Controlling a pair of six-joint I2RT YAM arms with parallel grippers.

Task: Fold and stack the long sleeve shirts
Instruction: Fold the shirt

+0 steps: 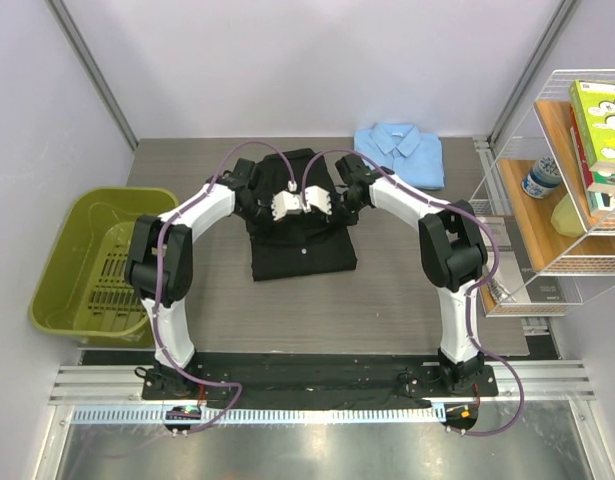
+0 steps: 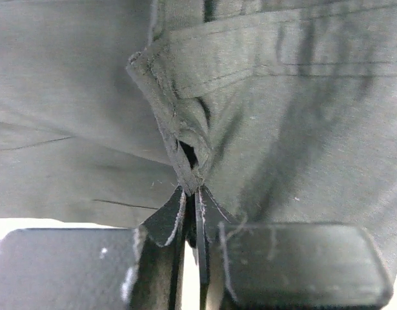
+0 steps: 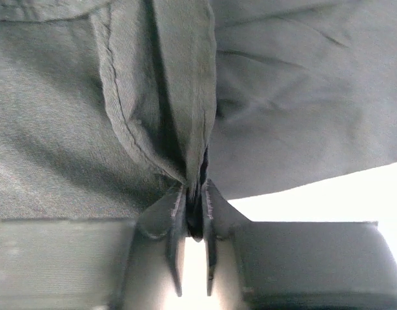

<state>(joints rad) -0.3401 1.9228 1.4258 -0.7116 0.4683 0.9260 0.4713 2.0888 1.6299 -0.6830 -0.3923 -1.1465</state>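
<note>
The black shirt (image 1: 302,250) lies partly folded in the middle of the table. My left gripper (image 1: 264,207) and right gripper (image 1: 339,203) sit close together over its middle, each shut on a fold of it. In the left wrist view the jaws (image 2: 193,200) pinch a hemmed edge of the black cloth (image 2: 185,77). In the right wrist view the jaws (image 3: 193,200) pinch a bunched fold of the black cloth (image 3: 166,84). The light blue shirt (image 1: 402,152) lies folded, collar up, at the far right of the table, apart from both grippers.
A green bin (image 1: 97,265) stands at the left edge of the table. A wire shelf (image 1: 567,180) with books, a bottle and other items stands at the right. The arm bases sit on the black rail (image 1: 317,375) at the near edge.
</note>
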